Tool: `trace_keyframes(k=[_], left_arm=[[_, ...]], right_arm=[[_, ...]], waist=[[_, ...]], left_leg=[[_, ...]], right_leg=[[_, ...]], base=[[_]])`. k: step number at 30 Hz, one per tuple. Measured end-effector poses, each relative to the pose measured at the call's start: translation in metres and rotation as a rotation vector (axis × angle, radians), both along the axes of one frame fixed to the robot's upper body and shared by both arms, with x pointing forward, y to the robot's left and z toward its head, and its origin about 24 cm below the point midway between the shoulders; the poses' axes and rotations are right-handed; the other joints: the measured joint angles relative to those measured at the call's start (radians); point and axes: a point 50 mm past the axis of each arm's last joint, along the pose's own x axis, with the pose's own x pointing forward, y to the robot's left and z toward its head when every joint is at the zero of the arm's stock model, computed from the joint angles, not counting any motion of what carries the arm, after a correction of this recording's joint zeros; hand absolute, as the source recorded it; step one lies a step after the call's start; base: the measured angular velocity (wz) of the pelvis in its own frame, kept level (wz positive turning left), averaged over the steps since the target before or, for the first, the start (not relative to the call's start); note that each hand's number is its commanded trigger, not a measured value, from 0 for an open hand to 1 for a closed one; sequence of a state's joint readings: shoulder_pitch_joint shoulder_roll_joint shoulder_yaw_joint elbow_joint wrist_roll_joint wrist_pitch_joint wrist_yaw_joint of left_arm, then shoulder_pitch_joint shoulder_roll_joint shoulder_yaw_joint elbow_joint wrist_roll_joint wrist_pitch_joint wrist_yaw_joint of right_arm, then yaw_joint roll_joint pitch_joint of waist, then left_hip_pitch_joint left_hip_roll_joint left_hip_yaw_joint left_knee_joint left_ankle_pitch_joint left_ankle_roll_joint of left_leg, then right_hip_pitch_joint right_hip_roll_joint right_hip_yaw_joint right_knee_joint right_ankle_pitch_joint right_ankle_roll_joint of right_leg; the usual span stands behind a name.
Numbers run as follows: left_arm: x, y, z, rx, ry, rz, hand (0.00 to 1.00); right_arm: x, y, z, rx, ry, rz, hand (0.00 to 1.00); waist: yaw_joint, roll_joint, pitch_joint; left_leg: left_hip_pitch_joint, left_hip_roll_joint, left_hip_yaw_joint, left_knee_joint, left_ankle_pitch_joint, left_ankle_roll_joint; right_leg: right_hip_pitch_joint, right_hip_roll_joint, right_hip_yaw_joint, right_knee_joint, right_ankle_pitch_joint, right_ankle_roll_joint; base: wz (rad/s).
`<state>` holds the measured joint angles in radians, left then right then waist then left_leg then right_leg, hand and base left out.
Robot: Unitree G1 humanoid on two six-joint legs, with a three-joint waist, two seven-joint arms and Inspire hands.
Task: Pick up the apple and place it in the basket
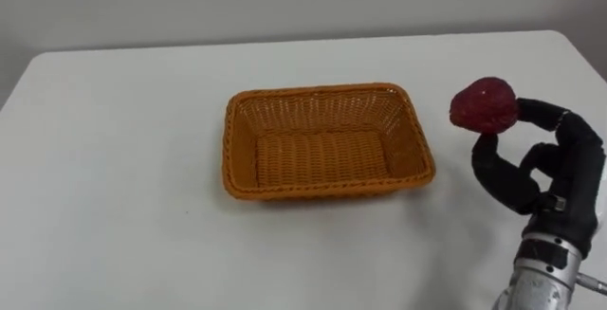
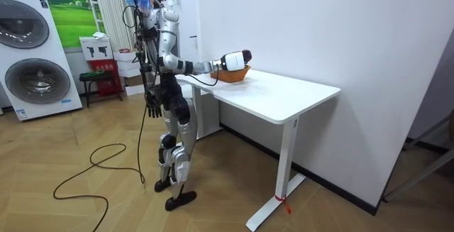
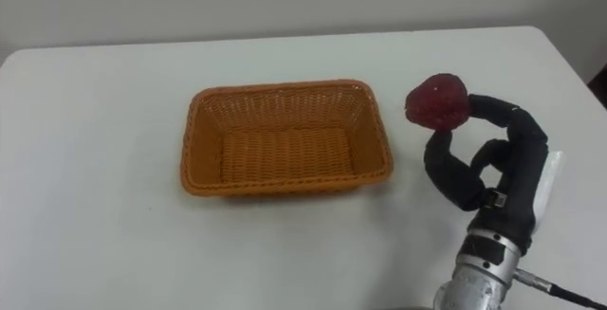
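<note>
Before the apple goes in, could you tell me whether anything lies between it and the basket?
Nothing visible does: the right hand pinches the apple to the right of the empty basket, with bare white table between them.

I count one dark red, round apple (image 1: 485,104). There is one orange, rectangular woven wicker basket (image 1: 325,92), and one white, flat-topped table (image 1: 114,158). Of hands I count two: my right hand (image 1: 567,187) and my left hand (image 2: 152,108). Farther off in the room I count two white front-loading washing machines (image 2: 41,83).
</note>
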<state>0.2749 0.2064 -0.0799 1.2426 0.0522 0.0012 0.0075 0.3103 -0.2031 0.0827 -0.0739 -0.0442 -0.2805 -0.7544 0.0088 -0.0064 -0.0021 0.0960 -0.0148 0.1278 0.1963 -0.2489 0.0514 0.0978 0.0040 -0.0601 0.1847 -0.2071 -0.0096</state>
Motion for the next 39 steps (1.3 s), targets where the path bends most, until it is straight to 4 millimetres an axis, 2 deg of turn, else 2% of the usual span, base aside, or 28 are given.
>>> trace_keyframes(k=[8,16,21,22,23,29,39], left_arm=[[-0.002,0.0,0.0,0.0,0.012,-0.006,0.0],[-0.003,-0.001,0.0,-0.001,0.024,-0.015,0.0],[-0.003,-0.001,-0.001,0.001,0.035,-0.012,0.0],[-0.002,-0.001,-0.001,0.001,0.034,-0.013,0.0],[-0.001,-0.001,-0.001,0.001,0.032,-0.013,0.0],[0.008,-0.001,-0.001,0.002,0.011,-0.018,0.0],[0.001,0.0,-0.001,0.0,0.049,-0.009,0.0]], right_arm=[[0.008,0.004,0.019,-0.005,-0.092,0.015,1.0],[0.01,0.008,0.017,-0.017,-0.059,0.075,1.0],[0.011,0.014,0.017,-0.105,-0.028,0.151,0.99],[0.012,0.014,0.016,-0.111,-0.023,0.157,0.58],[0.013,0.016,0.016,-0.112,-0.016,0.169,0.0],[0.015,0.021,0.017,-0.147,-0.002,0.21,0.0],[0.016,0.023,0.017,-0.151,0.015,0.245,0.0]], waist=[[0.009,-0.004,0.0008],[0.025,-0.01,0.0037],[0.027,-0.011,0.0034],[0.028,-0.012,0.0028],[0.029,-0.013,0.0027],[0.042,-0.014,0.0029],[0.052,-0.028,0.0061]], left_leg=[[0.005,0.001,0.0,0.006,0.001,-0.001],[0.002,0.002,-0.02,0.005,0.001,-0.001],[-0.001,0.0,-0.022,0.006,0.001,-0.001],[-0.001,0.0,-0.022,0.006,0.001,-0.001],[0.001,0.0,-0.021,0.007,0.001,-0.001],[0.003,0.001,-0.021,0.007,0.001,-0.001],[-0.004,0.002,-0.024,0.008,0.001,-0.001]], right_leg=[[0.006,-0.001,-0.008,0.001,0.0,-0.001],[0.006,-0.005,-0.028,0.002,0.001,-0.001],[0.008,-0.003,-0.031,0.002,0.001,-0.001],[0.008,-0.003,-0.031,0.002,0.001,-0.001],[0.007,-0.003,-0.03,0.002,0.001,-0.001],[0.007,-0.004,-0.028,0.001,0.001,-0.001],[0.009,-0.005,-0.035,0.002,0.001,-0.001]], base=[[0.0],[0.06],[0.01],[0.0],[0.0],[0.0],[0.0]])
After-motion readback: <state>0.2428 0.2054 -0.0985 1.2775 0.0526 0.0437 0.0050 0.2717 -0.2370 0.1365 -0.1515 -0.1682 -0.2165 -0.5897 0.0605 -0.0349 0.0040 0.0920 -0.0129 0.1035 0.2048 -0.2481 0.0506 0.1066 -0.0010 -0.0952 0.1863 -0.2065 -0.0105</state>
